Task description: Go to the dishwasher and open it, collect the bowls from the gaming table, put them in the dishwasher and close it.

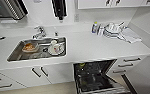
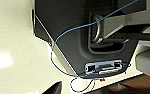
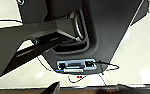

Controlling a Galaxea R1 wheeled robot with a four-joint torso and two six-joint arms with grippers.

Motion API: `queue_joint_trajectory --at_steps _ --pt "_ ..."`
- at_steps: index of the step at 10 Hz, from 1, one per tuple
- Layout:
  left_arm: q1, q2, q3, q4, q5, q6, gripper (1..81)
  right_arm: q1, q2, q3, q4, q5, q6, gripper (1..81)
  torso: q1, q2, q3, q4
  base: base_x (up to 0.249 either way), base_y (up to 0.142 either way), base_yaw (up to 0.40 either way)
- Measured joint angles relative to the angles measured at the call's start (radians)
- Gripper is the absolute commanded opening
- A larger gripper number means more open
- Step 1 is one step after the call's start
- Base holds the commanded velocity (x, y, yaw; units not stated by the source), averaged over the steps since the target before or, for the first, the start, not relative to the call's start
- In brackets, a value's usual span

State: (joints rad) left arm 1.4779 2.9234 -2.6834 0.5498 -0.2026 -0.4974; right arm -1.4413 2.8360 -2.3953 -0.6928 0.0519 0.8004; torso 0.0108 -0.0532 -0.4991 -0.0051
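**Open dishwasher under a white kitchen tabletop**

The dishwasher [image 1: 94, 76] sits built in below the white tabletop [image 1: 91, 46], to the right of the sink [image 1: 38, 48]. Its door is dropped open, showing a dark inside with wire racks; what the racks hold is too dim to tell. The steel sink holds dirty dishes, with a tap [image 1: 39, 32] behind it. Right of the sink, on the tabletop, stand stacked dishes [image 1: 112, 29] and a folded cloth [image 1: 131, 36]. White drawers [image 1: 127, 64] flank the dishwasher's right side. Whether either pincer is released or clenched cannot be told.
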Motion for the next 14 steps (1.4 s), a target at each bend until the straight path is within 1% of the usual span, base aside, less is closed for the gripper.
queue_joint_trajectory --at_steps 2,3,4,5,14 --pt "-0.001 0.006 -0.001 0.0 0.009 0.001 81.1 -0.011 0.022 -0.039 0.0 -0.001 0.0 81.1 0.035 -0.056 0.0 0.0 0.0 0.0 0.0" --pt "-0.001 0.013 -0.001 0.0 0.037 0.0 81.1 -0.007 0.046 -0.061 0.001 0.001 0.0 81.1 0.056 -0.092 0.0 0.0 0.0 0.0 0.0" --pt "-0.001 0.019 -0.001 0.0 0.067 0.001 81.1 -0.002 0.054 -0.062 0.001 0.004 0.001 81.1 0.078 -0.126 0.001 0.0 0.0 0.0 0.0" --pt "-0.001 0.022 -0.001 0.0 0.082 0.004 81.1 -0.002 0.054 -0.065 0.002 0.005 0.006 81.1 0.099 -0.16 0.001 0.0 0.0 0.0 0.0" --pt "0.011 0.022 -0.001 0.001 0.094 0.004 81.1 -0.014 0.052 -0.089 0.003 0.002 0.01 81.1 0.297 -0.476 0.002 0.0 0.0 0.0 0.0"
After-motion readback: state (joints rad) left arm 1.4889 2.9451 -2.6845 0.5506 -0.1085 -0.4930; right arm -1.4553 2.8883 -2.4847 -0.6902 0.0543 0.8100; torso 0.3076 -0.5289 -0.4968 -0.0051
